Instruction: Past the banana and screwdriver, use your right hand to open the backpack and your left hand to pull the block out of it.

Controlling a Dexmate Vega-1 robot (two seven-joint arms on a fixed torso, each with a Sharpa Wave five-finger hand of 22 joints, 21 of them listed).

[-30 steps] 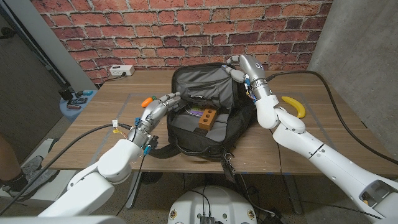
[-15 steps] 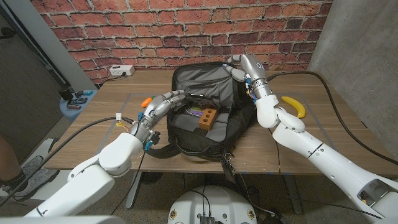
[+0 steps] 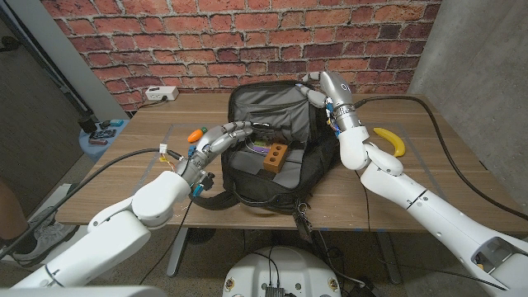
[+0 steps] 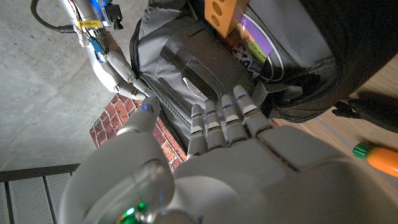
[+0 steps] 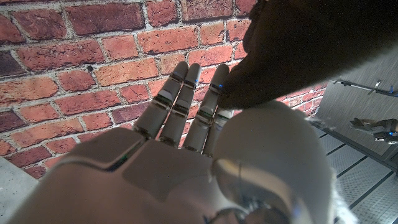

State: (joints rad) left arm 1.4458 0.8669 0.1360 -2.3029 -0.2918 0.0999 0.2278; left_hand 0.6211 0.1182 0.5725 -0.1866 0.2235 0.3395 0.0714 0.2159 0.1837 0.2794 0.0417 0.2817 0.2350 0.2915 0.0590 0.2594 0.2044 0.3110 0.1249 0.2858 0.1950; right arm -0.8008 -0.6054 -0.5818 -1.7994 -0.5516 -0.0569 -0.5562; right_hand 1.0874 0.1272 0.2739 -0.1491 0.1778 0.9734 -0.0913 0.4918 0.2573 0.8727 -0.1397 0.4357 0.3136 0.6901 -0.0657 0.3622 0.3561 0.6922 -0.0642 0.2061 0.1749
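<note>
The black backpack (image 3: 247, 177) lies in the middle of the table with its flap (image 3: 268, 106) lifted. My right hand (image 3: 318, 87) holds the flap's top edge up; the dark flap (image 5: 323, 43) presses against my right hand (image 5: 180, 149). Inside the opening lies the orange-brown block (image 3: 276, 155) with three holes, on a purple item. My left hand (image 3: 216, 140) reaches over the backpack's left rim, fingers stretched out and holding nothing, a short way left of the block. The left wrist view has my left hand (image 4: 236, 155) pointing into the backpack (image 4: 205, 68) toward the block (image 4: 222, 9).
A yellow banana (image 3: 390, 140) lies right of the backpack, beside my right forearm. The screwdriver's orange handle (image 3: 195, 133) lies just left of my left hand, also visible as screwdriver (image 4: 379, 158). A white power strip (image 3: 162, 93) sits at the table's far left edge.
My left hand has moved forward and right, over the backpack's left rim toward the block. The right hand still holds the flap up.
</note>
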